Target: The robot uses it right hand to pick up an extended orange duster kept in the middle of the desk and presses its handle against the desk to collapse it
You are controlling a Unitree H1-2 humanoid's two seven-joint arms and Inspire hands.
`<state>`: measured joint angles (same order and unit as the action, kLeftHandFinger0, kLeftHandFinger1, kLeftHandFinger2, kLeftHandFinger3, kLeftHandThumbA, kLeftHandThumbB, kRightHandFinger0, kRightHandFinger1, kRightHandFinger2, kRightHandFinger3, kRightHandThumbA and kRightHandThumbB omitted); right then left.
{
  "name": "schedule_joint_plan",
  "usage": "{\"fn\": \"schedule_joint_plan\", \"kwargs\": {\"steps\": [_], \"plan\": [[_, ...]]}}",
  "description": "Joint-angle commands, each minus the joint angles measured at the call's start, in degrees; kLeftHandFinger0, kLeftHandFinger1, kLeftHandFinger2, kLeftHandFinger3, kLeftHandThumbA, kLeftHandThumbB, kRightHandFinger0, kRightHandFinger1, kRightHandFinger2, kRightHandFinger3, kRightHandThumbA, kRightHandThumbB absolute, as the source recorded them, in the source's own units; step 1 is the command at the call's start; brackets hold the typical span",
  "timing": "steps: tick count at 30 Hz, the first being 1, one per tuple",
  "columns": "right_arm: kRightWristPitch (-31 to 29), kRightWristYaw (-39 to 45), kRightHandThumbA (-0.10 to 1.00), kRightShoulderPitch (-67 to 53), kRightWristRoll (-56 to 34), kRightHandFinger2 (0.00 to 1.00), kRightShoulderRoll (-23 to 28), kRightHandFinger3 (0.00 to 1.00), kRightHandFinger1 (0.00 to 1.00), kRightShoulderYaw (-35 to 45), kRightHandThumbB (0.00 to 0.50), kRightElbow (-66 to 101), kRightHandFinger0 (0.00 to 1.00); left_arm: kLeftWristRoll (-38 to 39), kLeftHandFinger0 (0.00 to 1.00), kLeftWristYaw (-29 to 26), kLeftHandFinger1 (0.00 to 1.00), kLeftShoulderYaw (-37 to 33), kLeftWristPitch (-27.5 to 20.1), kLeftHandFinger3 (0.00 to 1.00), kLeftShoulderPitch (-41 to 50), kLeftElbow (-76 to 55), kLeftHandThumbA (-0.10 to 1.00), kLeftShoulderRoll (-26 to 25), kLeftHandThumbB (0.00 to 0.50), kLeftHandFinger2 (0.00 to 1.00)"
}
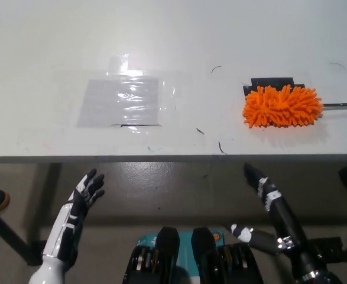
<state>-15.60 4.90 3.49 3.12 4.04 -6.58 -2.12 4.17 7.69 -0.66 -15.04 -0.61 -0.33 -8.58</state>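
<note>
While the orange duster lies at one o'clock from the released right hand, its handle points to three o'clock along the worktop.

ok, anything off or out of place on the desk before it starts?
The orange duster lies toward the desk's right side, not mid-desk, its handle running off the picture's right edge. Clear plastic sheet is taped down, wrinkled. Left hand and right hand both hang open below the desk edge.
</note>
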Motion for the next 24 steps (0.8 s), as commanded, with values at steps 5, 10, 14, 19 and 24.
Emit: {"fn": "schedule_joint_plan", "kwargs": {"steps": [5,10,14,19,24], "plan": [[-5.5,-4.7,0.94,2.7,1.2,1.0,-1.6,1.0,1.0,5.4,0.207,8.1,1.0,1.2,1.0,1.7,1.0,-0.9,-1.9,1.0,-2.6,-2.2,1.0,-0.1,0.228,1.0],[-1.7,-5.7,0.96,4.2,1.6,1.0,-0.8,1.0,1.0,8.6,0.219,11.3,1.0,1.0,1.0,2.0,1.0,-1.0,-2.3,1.0,-2.7,-1.8,1.0,-0.1,0.21,1.0],[-1.5,-6.3,0.92,7.7,1.4,1.0,0.9,1.0,1.0,11.5,0.179,11.1,1.0,1.1,1.0,2.0,1.0,-0.9,-1.5,1.0,-2.3,-2.0,1.0,-0.2,0.214,1.0],[-0.1,-7.6,0.92,14.6,7.4,1.0,4.8,1.0,1.0,14.2,0.206,10.2,1.0,1.3,1.0,2.1,1.0,-0.7,-1.9,1.0,-2.0,-1.4,1.0,-0.3,0.232,1.0],[9.5,-4.3,0.96,23.7,18.0,1.0,12.4,1.0,1.0,12.8,0.223,10.2,1.0,1.4,1.0,1.7,1.0,-0.3,-1.5,1.0,-1.7,-1.5,1.0,-0.1,0.251,1.0]]}}
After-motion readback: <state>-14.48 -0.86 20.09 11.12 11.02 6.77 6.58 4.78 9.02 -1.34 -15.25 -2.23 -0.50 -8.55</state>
